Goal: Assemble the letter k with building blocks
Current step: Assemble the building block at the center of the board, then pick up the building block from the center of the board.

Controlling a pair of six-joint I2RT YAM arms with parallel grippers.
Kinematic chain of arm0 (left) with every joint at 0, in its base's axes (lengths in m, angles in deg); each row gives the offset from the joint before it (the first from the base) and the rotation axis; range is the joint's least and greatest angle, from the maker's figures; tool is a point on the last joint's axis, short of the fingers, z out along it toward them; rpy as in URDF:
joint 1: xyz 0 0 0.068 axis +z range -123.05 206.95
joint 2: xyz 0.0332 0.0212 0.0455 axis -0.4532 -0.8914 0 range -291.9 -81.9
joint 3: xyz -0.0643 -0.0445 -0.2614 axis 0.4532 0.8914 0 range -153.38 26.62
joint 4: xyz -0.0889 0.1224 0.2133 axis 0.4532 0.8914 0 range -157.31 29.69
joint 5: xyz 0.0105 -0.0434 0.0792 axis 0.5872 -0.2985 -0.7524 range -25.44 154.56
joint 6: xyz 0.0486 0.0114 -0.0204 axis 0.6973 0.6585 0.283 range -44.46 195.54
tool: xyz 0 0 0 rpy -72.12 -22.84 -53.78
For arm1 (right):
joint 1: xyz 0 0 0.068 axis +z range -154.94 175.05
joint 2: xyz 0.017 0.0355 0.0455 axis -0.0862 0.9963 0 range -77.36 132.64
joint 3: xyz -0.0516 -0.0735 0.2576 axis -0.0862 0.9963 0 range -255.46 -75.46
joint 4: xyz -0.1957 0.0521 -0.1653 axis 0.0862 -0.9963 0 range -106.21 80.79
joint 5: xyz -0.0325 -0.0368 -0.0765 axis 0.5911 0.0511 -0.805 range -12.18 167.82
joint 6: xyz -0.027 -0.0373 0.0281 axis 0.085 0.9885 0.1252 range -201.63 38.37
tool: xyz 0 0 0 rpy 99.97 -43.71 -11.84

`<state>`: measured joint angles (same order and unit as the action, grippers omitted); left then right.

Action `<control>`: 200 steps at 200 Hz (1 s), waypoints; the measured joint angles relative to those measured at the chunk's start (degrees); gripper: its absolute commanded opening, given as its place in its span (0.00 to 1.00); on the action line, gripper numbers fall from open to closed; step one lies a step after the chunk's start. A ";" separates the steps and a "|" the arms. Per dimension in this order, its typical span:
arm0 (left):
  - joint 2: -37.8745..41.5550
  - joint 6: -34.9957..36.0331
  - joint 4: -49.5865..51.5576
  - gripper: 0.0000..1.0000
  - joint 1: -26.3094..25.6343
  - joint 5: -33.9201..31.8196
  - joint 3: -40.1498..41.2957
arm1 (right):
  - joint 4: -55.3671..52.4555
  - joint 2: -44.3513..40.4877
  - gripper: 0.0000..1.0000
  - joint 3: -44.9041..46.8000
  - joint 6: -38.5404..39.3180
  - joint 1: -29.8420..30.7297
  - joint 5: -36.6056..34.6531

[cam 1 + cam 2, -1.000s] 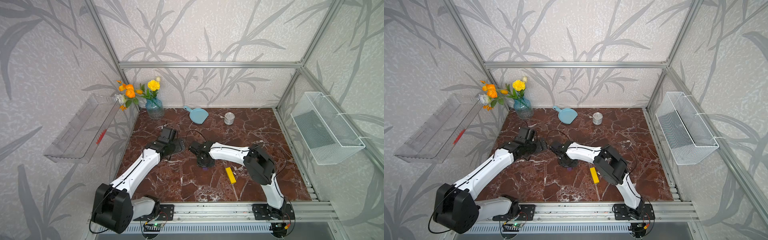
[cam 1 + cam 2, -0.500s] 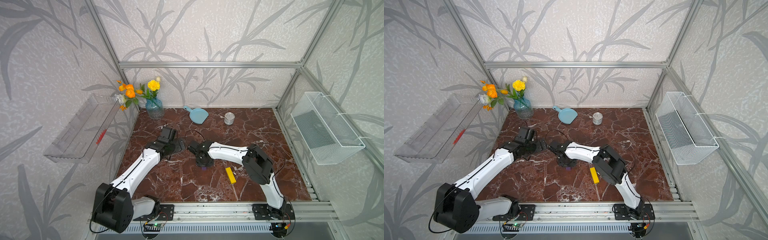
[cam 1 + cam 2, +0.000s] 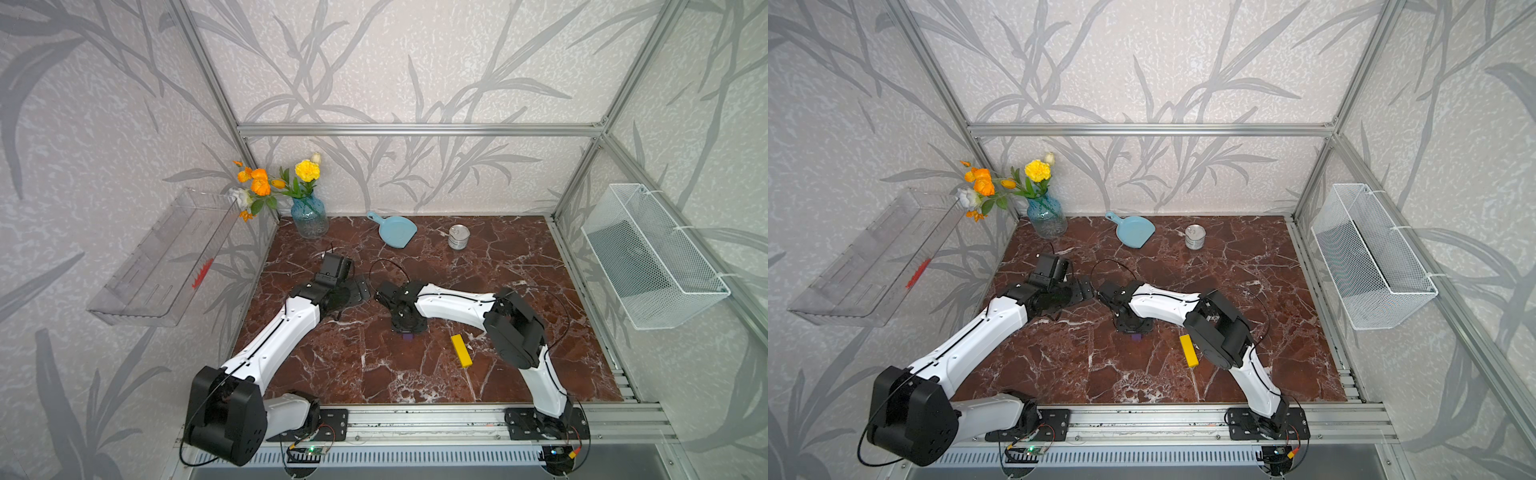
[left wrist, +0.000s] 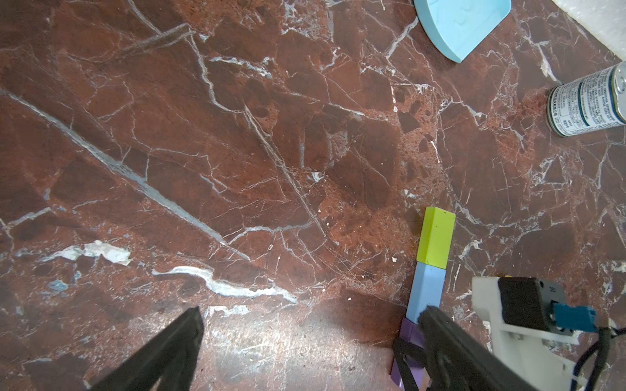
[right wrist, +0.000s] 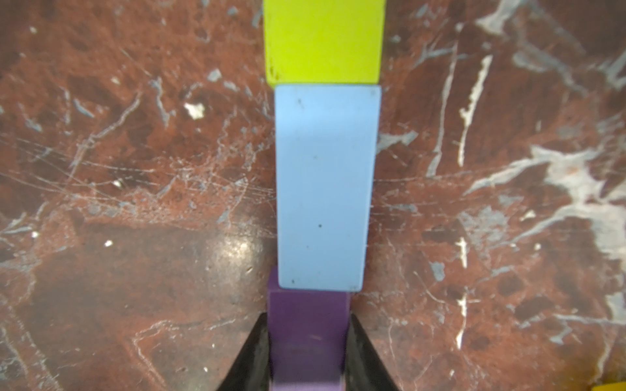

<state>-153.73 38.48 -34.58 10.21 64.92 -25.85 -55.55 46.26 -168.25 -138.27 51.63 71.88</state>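
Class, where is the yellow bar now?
In both top views the yellow bar lies on the table, right of the purple block, beside the right arm's elbow.

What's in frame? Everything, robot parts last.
green block: 1, lime, row's far end
blue block: 1, light blue, mid row, touching green
purple block: 1, purple, row's near end
yellow bar: 1, yellow, alone by right arm
dustpan: 1, light blue, table back
tin can: 1, silver, table back
vase: 1, blue glass, flowers, back-left corner
tray: 1, clear, left wall
basket: 1, white wire, right wall
table: 1, red-brown marble
left gripper: 1, black, open, empty
right gripper: 1, black, shut on purple block
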 measured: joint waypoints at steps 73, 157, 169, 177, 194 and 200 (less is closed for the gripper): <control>0.00 -0.11 -0.09 1.00 0.00 0.85 0.00 | -0.83 -2.05 0.71 0.09 3.34 0.24 -2.29; -14.10 6.97 0.42 1.00 -4.55 9.84 -15.52 | 5.81 -49.03 0.84 20.37 10.97 -10.14 -12.63; -18.38 10.54 1.42 1.00 -8.50 10.08 -21.53 | 5.99 -53.57 0.84 25.00 12.09 -16.00 -11.98; -21.29 13.14 2.12 1.00 -11.17 10.40 -25.81 | 5.53 -55.80 0.84 28.20 12.63 -19.91 -11.08; -29.07 20.52 4.11 1.00 -16.90 11.89 -35.93 | 3.96 -58.93 0.84 33.20 14.01 -25.31 -9.60; -31.76 23.54 4.68 1.00 -18.45 12.57 -39.19 | 3.30 -59.87 0.84 34.64 14.40 -26.69 -8.70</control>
<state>-185.49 62.02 -29.90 -8.23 77.48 -65.04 -52.25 -13.61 -133.61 -123.86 24.94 63.19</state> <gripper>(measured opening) 0.996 0.841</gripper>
